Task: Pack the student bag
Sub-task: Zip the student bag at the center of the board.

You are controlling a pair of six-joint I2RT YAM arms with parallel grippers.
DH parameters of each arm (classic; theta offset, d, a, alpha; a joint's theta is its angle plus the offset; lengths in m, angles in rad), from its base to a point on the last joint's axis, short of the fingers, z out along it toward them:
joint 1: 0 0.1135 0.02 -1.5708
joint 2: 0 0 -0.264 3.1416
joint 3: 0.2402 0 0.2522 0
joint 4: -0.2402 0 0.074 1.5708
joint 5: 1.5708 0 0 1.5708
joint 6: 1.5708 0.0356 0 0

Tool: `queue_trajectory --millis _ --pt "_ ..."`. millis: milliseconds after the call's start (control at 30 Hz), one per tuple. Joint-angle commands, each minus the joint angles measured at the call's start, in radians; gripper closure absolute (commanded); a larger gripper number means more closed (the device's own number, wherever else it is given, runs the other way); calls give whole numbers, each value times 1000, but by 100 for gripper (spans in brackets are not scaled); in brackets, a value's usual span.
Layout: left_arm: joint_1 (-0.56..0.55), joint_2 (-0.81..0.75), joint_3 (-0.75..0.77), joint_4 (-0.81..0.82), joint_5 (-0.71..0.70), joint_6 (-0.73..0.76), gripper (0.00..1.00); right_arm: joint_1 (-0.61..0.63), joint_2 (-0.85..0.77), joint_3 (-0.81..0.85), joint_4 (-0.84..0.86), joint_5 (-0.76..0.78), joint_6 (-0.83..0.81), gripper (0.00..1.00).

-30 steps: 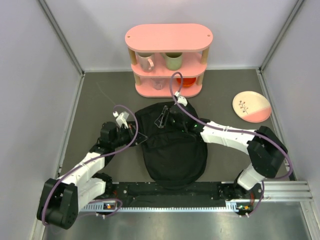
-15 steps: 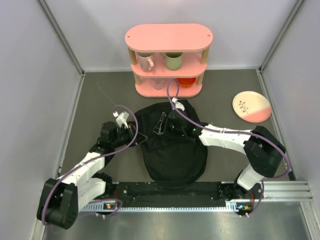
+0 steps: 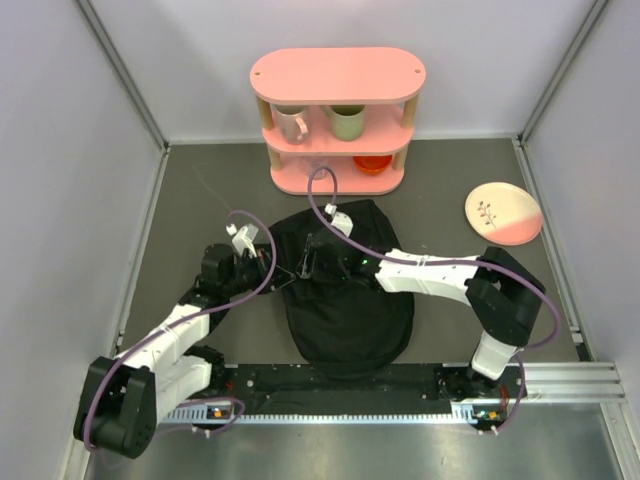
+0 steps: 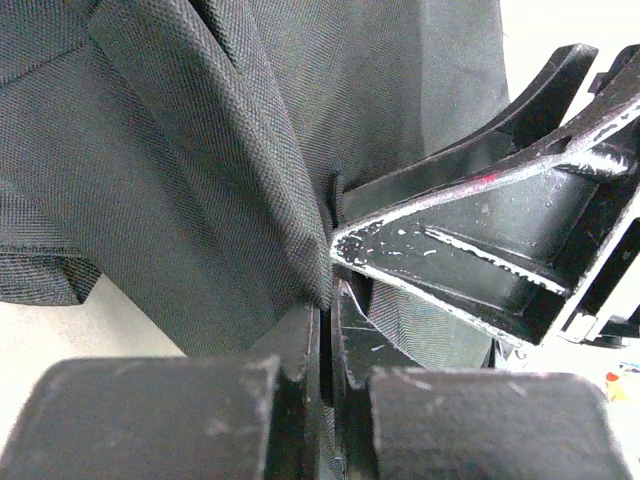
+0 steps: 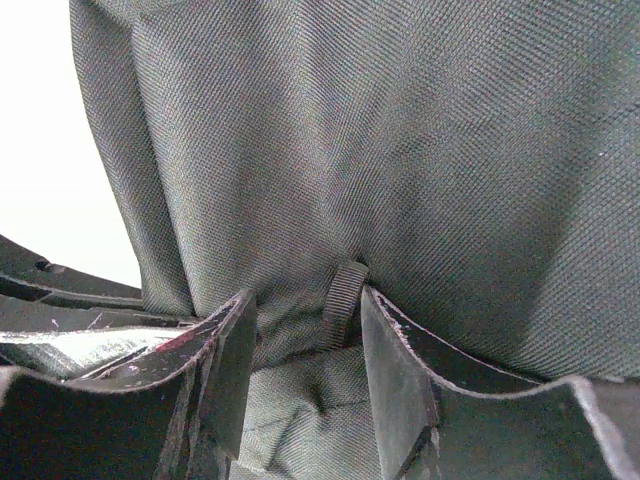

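The student bag [image 3: 348,290], black and floppy, lies flat in the middle of the table in front of the pink shelf. My left gripper [image 3: 270,268] is at the bag's upper left edge, shut on a fold of its fabric [image 4: 180,150]; the left wrist view shows the fingertips [image 4: 328,320] pinched together with cloth between them. My right gripper [image 3: 310,262] is close beside it on the bag's top. Its jaws [image 5: 305,310] stand open astride a ridge of fabric [image 5: 400,150]. A ribbed webbing loop [image 5: 345,300] rests against the right-hand finger.
The pink shelf [image 3: 337,75] stands at the back with two mugs [image 3: 291,122] [image 3: 347,121] on its middle level and an orange bowl [image 3: 372,162] below. A pink-and-cream plate [image 3: 503,212] lies at the right. Grey walls close in both sides.
My right gripper has moved down and toward the front over the bag, closer to the left gripper. The left gripper and the bag have stayed put.
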Motion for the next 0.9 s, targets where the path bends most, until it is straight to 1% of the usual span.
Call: queue_trajectory --millis 0,33,133,200,267,367,500,567,667,867 --pt "-2 -16 16 39 45 1 100 35 56 50 -187 130 11 53" --pt "-2 -18 14 41 45 1 100 37 65 60 -201 132 9 53" --pt "-2 -21 10 41 45 -1 100 37 100 70 -202 107 1 58" --pt "-2 -28 2 43 42 -4 100 37 128 74 -199 93 1 75" --pt "-2 -39 -3 44 37 -9 100 37 137 83 -196 98 -2 88" --pt "-2 -45 -10 40 35 -9 100 37 128 94 -198 136 -12 100" --pt "-2 -47 -13 23 37 5 100 32 76 96 -189 202 -75 100" --pt "-2 -51 -12 7 31 22 100 29 19 80 -184 251 -95 100" --pt "-2 -59 -7 -23 20 44 100 8 -44 60 -172 266 -144 100" --pt "-2 -71 -1 -62 -3 65 100 -19 -131 33 -216 348 -218 100"
